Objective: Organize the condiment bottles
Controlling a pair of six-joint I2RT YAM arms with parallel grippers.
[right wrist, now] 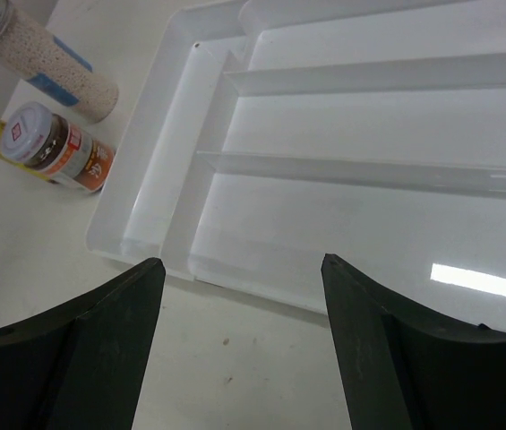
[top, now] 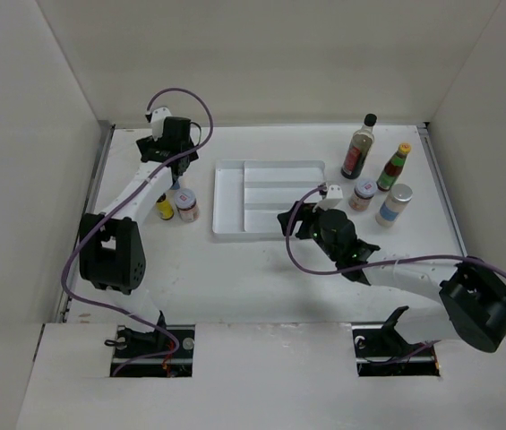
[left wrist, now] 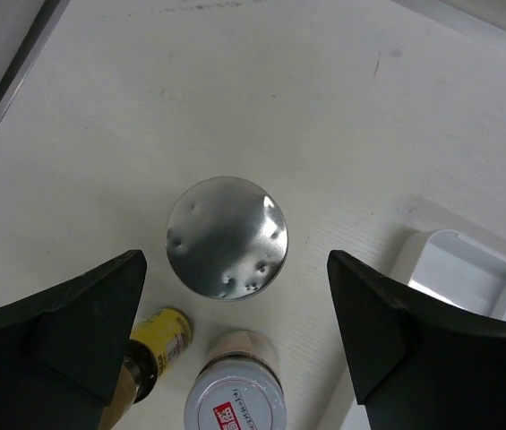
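From the top view, the left gripper (top: 177,174) hangs left of the white divided tray (top: 227,199), above the tiny yellow bottle (top: 165,208) and a red-labelled jar (top: 186,207). The tall dark bottle (top: 358,148), green bottle (top: 395,167), second jar (top: 364,193) and a clear shaker (top: 394,205) stand right of the tray. The right gripper (top: 289,222) sits at the tray's near right corner.

The left wrist view shows jaws wide apart, gripping nothing, either side of another shaker's silver cap (left wrist: 227,236).

In the right wrist view the jaws are wide open and empty over the tray.

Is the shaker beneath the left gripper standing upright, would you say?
Upright: the shaker shows its round silver cap squarely from above.
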